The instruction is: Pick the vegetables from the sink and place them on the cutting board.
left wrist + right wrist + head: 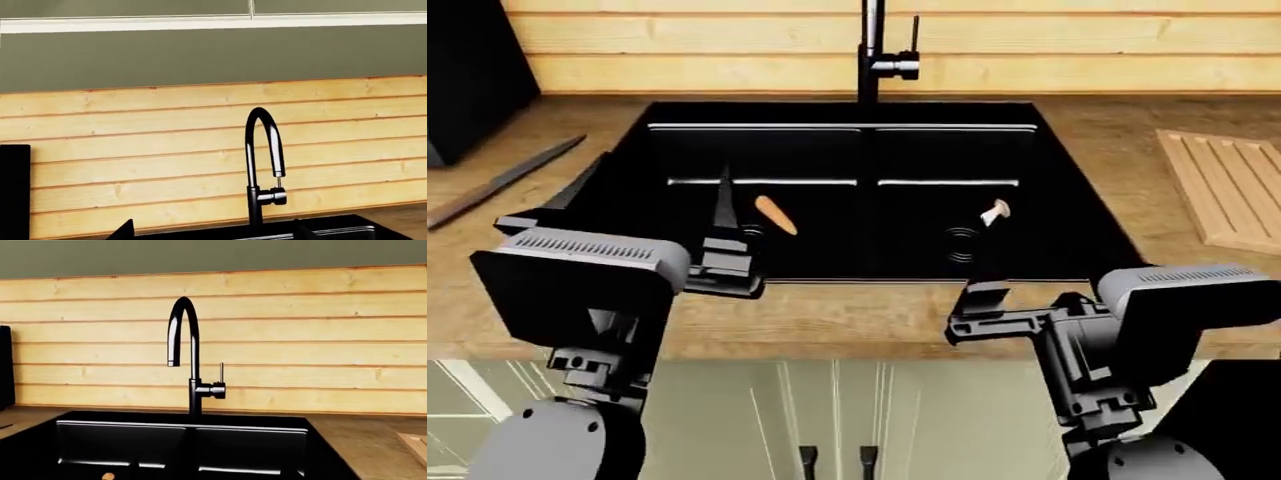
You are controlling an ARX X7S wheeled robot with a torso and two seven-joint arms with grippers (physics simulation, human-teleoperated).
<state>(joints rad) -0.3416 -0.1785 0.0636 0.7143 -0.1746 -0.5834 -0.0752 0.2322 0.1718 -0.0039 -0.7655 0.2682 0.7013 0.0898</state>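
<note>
The black double-basin sink [1068, 215] lies just ahead of both arms, set into the wooden table [827, 320]. The left end effector [647, 215] hangs over the near left corner of the sink with its two dark fingers spread wide and nothing between them. The orange carrot [775, 215] rests on the floor of the left basin, just to the right of that end effector's inner finger and a little beyond it, close to the ringed drain.

The right end effector [988, 250] sits at the sink's near rim over the right basin. Only one slim finger shows clearly, so I cannot tell whether it is spread or pressed together. The off-white mushroom [996, 211] lies just past that fingertip, beside the right drain [958, 240].

The light-wood cutting board [1228, 190] sits on the table well to the right of the right end effector, beyond the sink's edge. The tall black faucet [190, 365] stands behind the sink's divider, straight ahead of both wrist cameras.
</note>
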